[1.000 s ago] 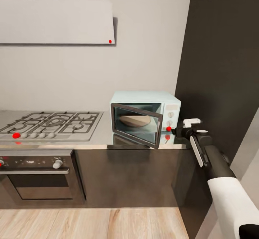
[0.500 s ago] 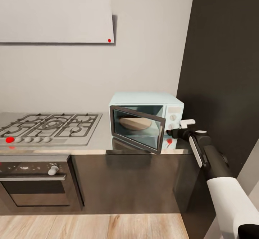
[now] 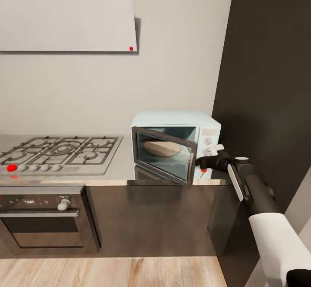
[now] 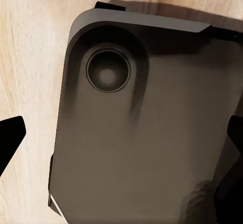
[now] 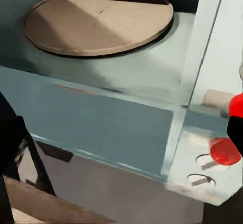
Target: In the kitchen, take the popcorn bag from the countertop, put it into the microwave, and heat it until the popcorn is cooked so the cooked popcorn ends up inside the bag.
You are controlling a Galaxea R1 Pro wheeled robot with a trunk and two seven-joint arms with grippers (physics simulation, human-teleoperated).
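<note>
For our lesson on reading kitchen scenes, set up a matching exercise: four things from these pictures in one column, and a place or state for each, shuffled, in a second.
Things:
1. microwave
2. gas hob
3. hood
4. right gripper

Places or states:
A. on the wall, top left
B. door half open, tan turntable inside
C. at the edge of the microwave's door
D. left on the countertop

Pairs: 1-B, 2-D, 3-A, 4-C

We see the microwave (image 3: 175, 144) on the bench (image 3: 123, 166), its door (image 3: 164, 154) partly open over a tan round plate (image 3: 162, 148). Our right tool (image 3: 203, 161) sits at the door's free edge, beside the knob panel (image 3: 208, 142).
</note>
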